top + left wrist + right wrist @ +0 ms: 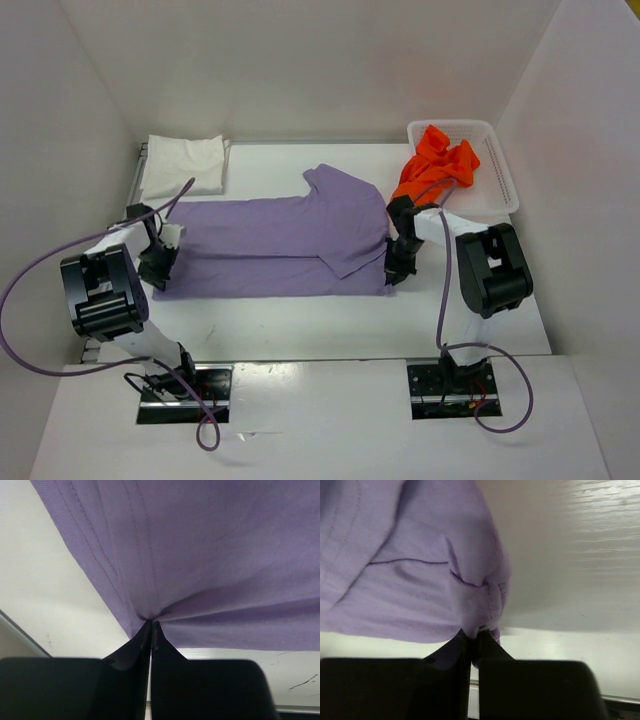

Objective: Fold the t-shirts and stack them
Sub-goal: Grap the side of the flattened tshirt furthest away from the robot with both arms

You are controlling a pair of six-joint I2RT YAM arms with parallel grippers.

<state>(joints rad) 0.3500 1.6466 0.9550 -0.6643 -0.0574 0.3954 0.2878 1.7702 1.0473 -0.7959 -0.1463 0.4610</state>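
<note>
Lavender t-shirt, spread lengthwise across the middle of the surface, both near corners pinched: left gripper jaws pressed together on the hem, right gripper jaws likewise on bunched cloth. We judge both bites shallow; lifting unevenly could slip a corner or skew the fold. White t-shirt lies folded far left; orange t-shirt sits in the basket.
</note>
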